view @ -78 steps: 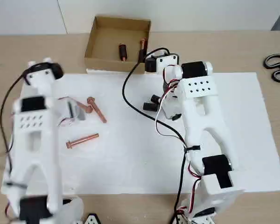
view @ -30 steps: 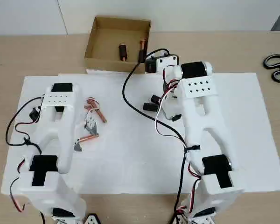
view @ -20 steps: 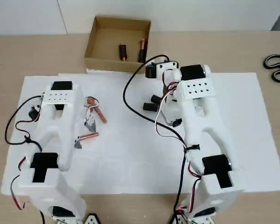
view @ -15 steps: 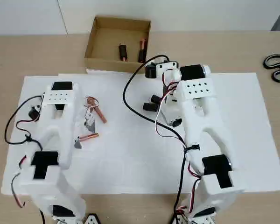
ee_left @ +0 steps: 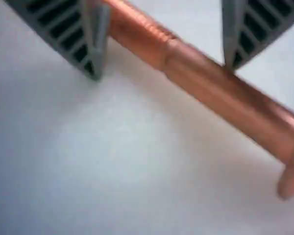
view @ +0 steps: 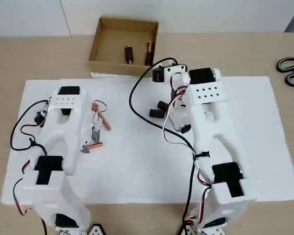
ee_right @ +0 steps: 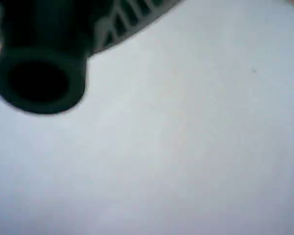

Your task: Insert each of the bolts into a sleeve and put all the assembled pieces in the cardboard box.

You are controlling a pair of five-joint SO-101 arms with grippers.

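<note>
Left pincer — jaws spread — straddles a bolt.

Setting: small robotics lab or workshop bench. Evidence: pale wooden tabletop, white paper work sheet, black-handled steel scissors, my white plastic left arm and right arm, 2 in all, trailing loose black cables.

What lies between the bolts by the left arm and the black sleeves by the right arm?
In the high view, bare white sheet, crossed only by a black cable; the bolts and sleeves lie on either side of it.
</note>
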